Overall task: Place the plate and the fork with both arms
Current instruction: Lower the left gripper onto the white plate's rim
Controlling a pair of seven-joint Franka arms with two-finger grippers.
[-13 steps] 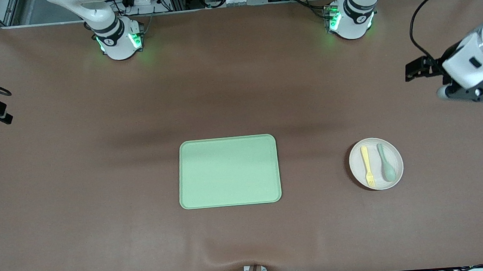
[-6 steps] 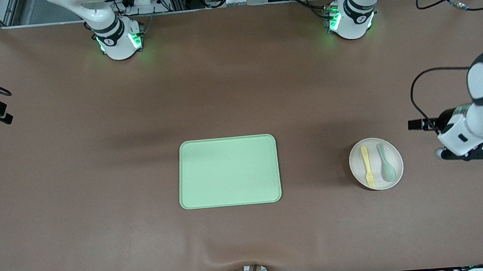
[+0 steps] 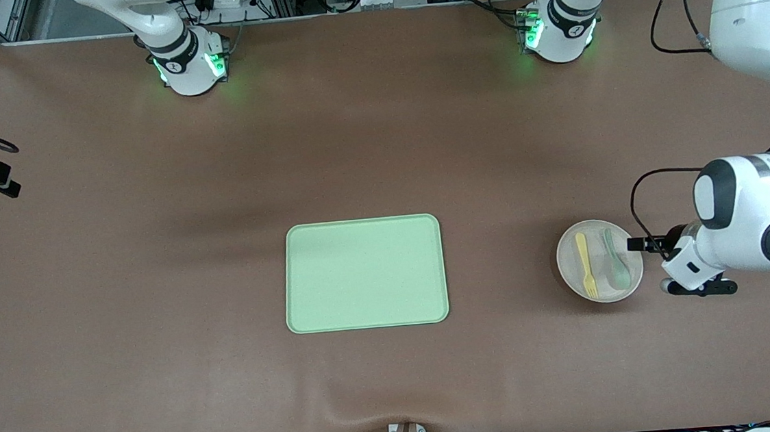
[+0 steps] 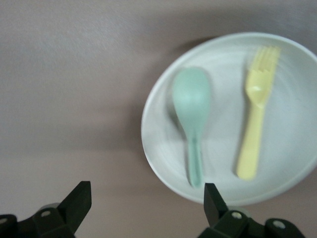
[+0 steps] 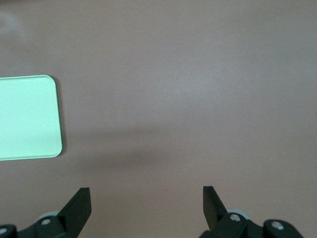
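Sitting untouched, the plate (image 3: 599, 261) lies toward the left arm's end of the table with the fork (image 3: 585, 264) and spoon (image 3: 616, 266) on it, well apart from the tray (image 3: 365, 273). Nothing is placed yet (everything remains). The left gripper (image 4: 143, 203) hangs over the plate's edge, spread wide, empty. The right gripper (image 5: 143, 203), also wide and empty, waits over bare table.
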